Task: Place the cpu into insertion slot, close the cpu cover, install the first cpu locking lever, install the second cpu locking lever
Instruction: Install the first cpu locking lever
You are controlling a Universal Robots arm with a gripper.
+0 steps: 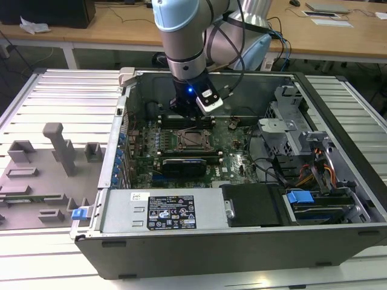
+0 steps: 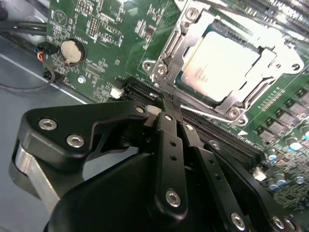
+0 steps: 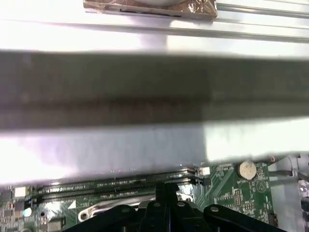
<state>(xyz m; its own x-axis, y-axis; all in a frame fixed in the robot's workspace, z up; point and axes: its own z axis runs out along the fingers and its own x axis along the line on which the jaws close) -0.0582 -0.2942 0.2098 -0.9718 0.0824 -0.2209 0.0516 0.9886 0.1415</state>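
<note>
One arm (image 1: 184,42): reaches down from the far side into an open computer case (image 1: 181,241) that lies on its side on the ribbed bench (image 1: 54,90).
Tool (image 2: 169,104): its two black fingers are pressed together with nothing visible between them. The tips sit at the edge of the insertion slot that faces the memory slots (image 2: 212,130). I cannot tell whether they touch the metal there.
Cpu (image 2: 219,60): lies flat inside the insertion slot with its pale metal top facing up.
Cpu axis: it is square, so no side is longer. Its edges run parallel to the frame around it.
Insertion slot (image 2: 159,67): sits near the middle of the green motherboard (image 2: 111,29). In the exterior view it lies between the memory slots on the far side and a long black card (image 1: 184,166) on the near side.
Cpu cover (image 2: 186,36): lies down over the chip, and the metal top shows through its square window.
Coin cell (image 2: 72,50): sits on the motherboard, well apart from the insertion slot.
Grey fixtures (image 1: 57,145): stand on the bench beside the case, at the exterior view's left.
</note>
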